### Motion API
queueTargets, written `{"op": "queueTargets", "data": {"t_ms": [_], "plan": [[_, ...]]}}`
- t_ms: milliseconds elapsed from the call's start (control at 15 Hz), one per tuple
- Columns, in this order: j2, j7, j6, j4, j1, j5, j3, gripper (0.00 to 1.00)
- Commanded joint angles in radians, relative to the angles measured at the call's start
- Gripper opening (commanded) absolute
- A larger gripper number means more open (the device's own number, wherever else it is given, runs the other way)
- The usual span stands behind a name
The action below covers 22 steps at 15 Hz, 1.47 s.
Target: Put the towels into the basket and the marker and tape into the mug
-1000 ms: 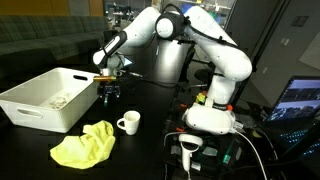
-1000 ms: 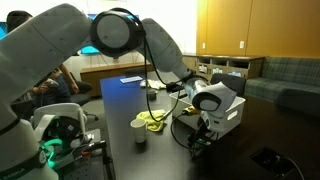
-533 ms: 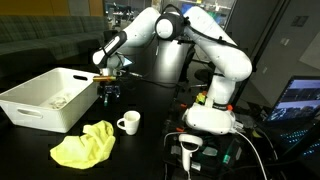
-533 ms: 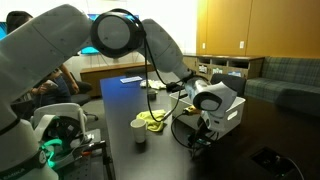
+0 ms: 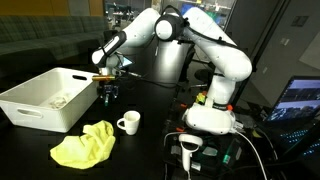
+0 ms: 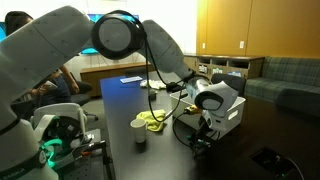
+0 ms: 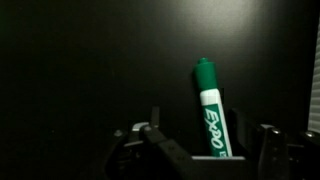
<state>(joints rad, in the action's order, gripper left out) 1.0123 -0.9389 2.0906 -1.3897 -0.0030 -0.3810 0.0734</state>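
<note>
Straddling the green-capped white plastic marker (image 7: 212, 115) on the black tabletop (image 7: 80, 70), your gripper (image 7: 208, 130) has its jaws apart, one finger either side.

Dim room; wrist view near black, exterior views grainy.

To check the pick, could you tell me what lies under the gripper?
A green Expo marker lies on the black table between the fingers of the open gripper; the gripper body hides its lower end.
</note>
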Motion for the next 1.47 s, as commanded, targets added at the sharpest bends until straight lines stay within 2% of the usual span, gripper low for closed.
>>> {"op": "queueTargets", "data": {"t_ms": [0,67,133,200,400,467,600,1000,1400], "plan": [[0.046,-0.02,-0.035,0.061,-0.011,0.022,-0.002,0.6],[0.05,-0.02,-0.036,0.067,-0.011,0.022,-0.002,0.56],[0.051,-0.02,-0.038,0.07,-0.012,0.023,-0.002,0.47],[0.054,-0.021,-0.039,0.075,-0.012,0.023,-0.002,0.28],[0.052,-0.022,-0.073,0.078,-0.021,0.024,0.0,0.06],[0.054,-0.024,-0.082,0.082,-0.023,0.024,0.001,0.04],[0.055,-0.025,-0.081,0.083,-0.024,0.023,0.001,0.08],[0.033,0.006,-0.11,0.059,-0.031,0.03,-0.006,0.06],[-0.079,0.171,-0.108,-0.098,-0.043,0.032,-0.015,0.06]]}}
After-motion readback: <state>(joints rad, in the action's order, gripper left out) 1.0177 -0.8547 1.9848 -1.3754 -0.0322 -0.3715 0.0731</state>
